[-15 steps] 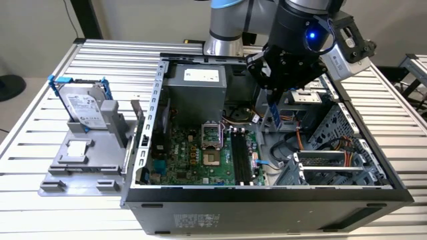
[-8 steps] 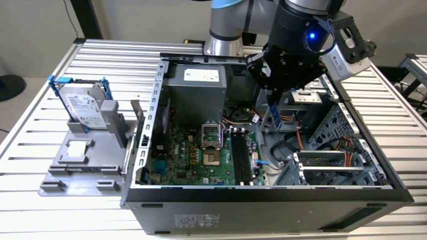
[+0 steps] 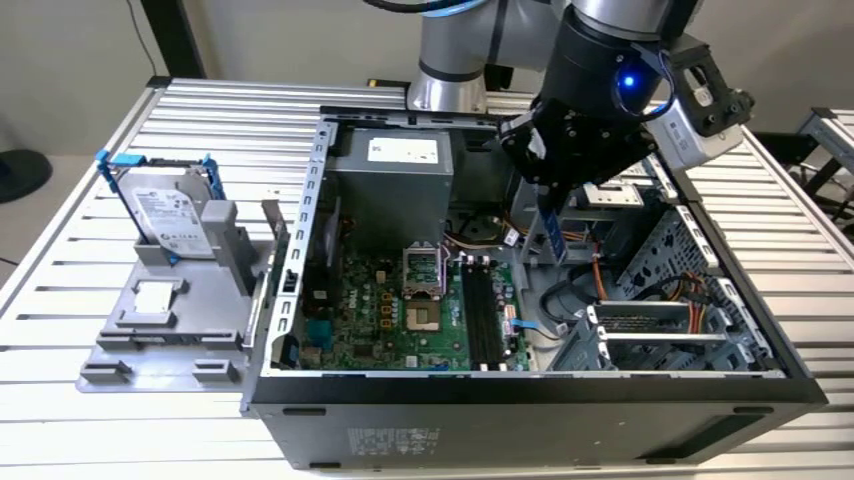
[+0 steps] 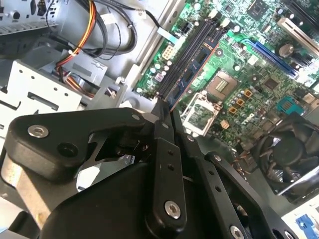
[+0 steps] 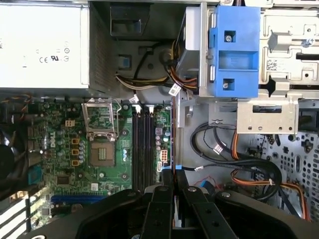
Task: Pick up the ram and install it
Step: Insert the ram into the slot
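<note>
An open computer case (image 3: 534, 395) is seen lying on a slatted desk (image 3: 54, 300). A green motherboard (image 3: 374, 320) is mounted in the case, and its long black slots (image 3: 481, 310) serve here as the landmark. A processor socket (image 5: 102, 149) is set just beside the slots, and a silver power supply (image 3: 394, 165) is fitted beyond their far end. On the other side of the slots, a metal drive cage with a blue bracket (image 5: 234, 50) and bundled cables (image 5: 249, 172) are housed.

The gripper (image 3: 547, 200) is held above the case, over the end of the slots nearest the power supply. Its fingers (image 5: 160, 204) are closed tight on the ram (image 3: 546, 240), which is gripped by its upper edge and hangs upright. In the first wrist view the ram (image 5: 173, 139) (image 4: 194, 74) is seen edge-on as a thin line, running parallel to the slots and just to their cable side, clear of the board and not seated.

Well apart from the slots, outside the case on the exterior view's left, a hard drive (image 3: 171, 215) in a blue-edged frame is propped in a grey holder (image 3: 147, 335).
</note>
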